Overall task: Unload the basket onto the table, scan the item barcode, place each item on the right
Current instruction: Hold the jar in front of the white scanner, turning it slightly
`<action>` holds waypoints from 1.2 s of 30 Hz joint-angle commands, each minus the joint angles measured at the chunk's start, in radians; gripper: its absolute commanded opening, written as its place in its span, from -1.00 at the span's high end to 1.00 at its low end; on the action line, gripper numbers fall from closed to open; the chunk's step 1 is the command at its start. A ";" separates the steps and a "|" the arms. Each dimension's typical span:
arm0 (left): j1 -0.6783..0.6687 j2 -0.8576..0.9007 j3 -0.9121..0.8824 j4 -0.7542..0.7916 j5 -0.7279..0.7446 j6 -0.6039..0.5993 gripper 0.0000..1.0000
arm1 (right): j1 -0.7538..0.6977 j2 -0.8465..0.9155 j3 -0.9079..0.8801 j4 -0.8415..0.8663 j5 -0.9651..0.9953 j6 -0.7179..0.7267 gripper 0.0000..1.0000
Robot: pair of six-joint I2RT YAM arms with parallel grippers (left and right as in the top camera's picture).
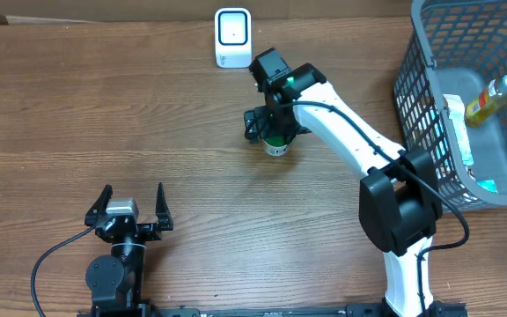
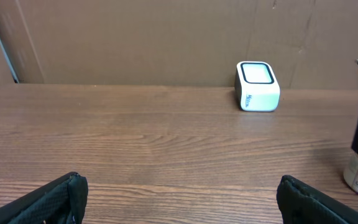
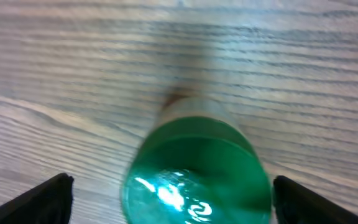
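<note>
At the near edge of the surface [image 1: 104, 106] the left jaws hang spread and empty. Further out, the right jaws stand wide on either side of the upright green-capped bottle [image 3: 194, 168], not yet gripping it. Closing off-centre could tip it, or cover its barcode from the scanner [image 1: 232, 37] beyond.

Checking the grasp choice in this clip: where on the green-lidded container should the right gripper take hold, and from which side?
The green-lidded container stands upright, lid up, with the right gripper open over it, one finger to each side. So it is probably best to grip its round side wall just under the lid, coming straight down from above.
</note>
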 commanded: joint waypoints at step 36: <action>0.005 -0.010 -0.004 -0.001 -0.005 0.001 -0.99 | 0.179 -0.001 -0.034 0.039 0.037 -0.012 -0.91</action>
